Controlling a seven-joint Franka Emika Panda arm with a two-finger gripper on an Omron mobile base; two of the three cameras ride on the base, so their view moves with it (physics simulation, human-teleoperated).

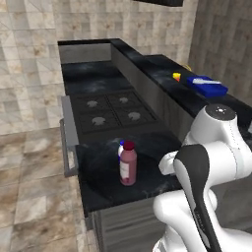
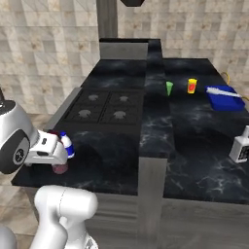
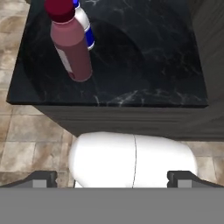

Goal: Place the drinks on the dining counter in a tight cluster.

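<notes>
Maroon bottle [image 1: 128,165] upright, near white bottle [image 3: 84,25]; blue tray [image 2: 223,98] holds white utensil; end effector [image 3: 112,178] released.

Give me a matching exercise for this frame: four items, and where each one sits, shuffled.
Items:
1. tall maroon-pink bottle with dark red cap
2. square white bottle with black label
3. small green cup
4. flat blue tray

Places:
A. far end of the dining counter, at its right side
B. low black counter in front of the stove burners
C. right edge of the dining counter, nearer the robot
D. dining counter, left of the yellow-orange cup

Pairs: 1-B, 2-C, 3-D, 4-A
</notes>
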